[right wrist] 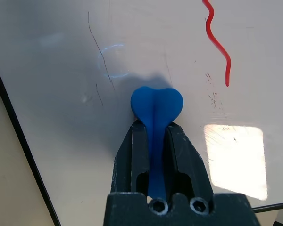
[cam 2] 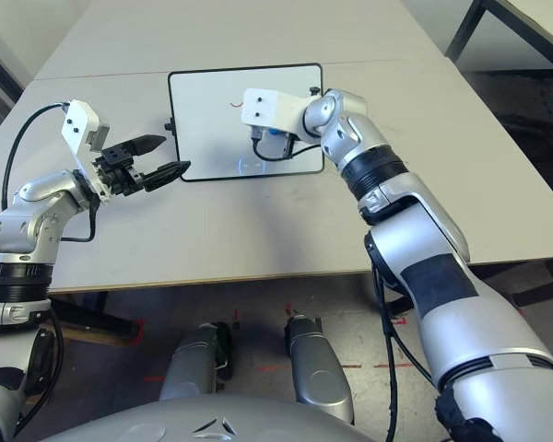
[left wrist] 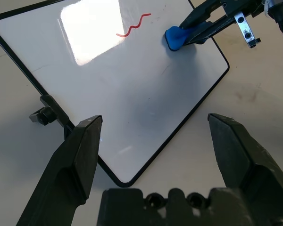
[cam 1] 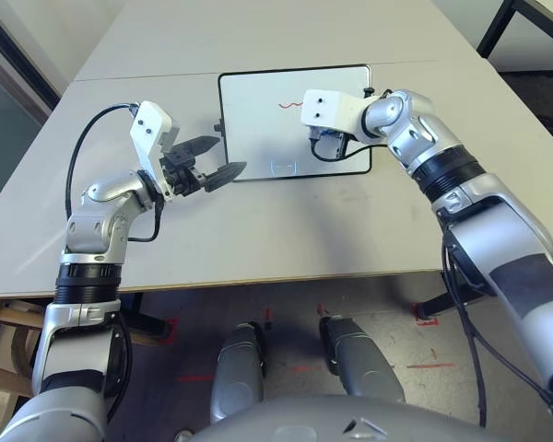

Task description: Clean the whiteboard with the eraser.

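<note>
The whiteboard [cam 1: 258, 120] lies flat on the table, black-framed, with a short red squiggle [cam 1: 288, 105] near its far middle. My right gripper [right wrist: 155, 134] is shut on the blue eraser [right wrist: 156, 106], whose rounded end presses on the board a little short of the squiggle [right wrist: 218, 44]. The same eraser [left wrist: 177, 37] appears in the left wrist view, clamped between the right fingers. My left gripper [cam 1: 215, 159] is open and holds nothing, hovering at the board's near-left corner, its fingers pointing toward the board.
A small black knob [left wrist: 43, 114] sticks out of the board's left edge. The pale table [cam 1: 286, 230] has bare room in front of the board. Its front edge runs beneath my arms. A dark table leg [cam 1: 498, 28] stands at the far right.
</note>
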Controlling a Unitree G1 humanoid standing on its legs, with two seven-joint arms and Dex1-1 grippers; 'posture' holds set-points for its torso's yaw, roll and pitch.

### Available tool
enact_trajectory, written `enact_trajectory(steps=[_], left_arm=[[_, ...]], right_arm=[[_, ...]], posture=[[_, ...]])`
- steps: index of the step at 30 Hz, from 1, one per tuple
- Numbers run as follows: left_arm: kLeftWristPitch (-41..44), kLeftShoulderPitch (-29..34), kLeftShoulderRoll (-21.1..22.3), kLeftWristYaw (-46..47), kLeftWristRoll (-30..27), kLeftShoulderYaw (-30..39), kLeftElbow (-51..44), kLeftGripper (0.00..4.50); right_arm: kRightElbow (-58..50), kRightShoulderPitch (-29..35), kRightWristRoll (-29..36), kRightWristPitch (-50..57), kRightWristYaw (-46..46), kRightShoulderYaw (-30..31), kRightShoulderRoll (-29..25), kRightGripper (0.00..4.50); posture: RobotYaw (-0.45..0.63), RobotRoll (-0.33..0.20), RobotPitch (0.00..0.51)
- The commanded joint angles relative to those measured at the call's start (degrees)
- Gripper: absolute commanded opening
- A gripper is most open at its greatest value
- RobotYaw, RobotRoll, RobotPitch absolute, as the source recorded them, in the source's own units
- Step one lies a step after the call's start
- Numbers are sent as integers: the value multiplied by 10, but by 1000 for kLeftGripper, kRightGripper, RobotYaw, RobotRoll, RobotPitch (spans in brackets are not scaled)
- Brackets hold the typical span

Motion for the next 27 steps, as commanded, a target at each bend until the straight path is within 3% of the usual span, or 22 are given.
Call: enact_trajectory(steps=[1, 6, 19, 27], left_arm=[[1, 8, -1, 3, 0, 1, -11, 4500], [0, 6, -1, 3, 1, 1, -9, 4500], [-4, 0, -5, 2, 2, -2, -1, 4500], [-8, -5, -6, -1, 4, -5, 6, 4500]], right_arm=[[20, -3, -2, -1, -10, 0, 11, 220], [27, -6, -2, -7, -9, 2, 12, 218], [-21, 46, -19, -3, 27, 16, -49, 215], [-23, 34, -12, 3, 28, 6, -60, 215]], posture=[[-153, 0, 143], [-153, 0, 142], [-164, 0, 139], [-168, 0, 138]])
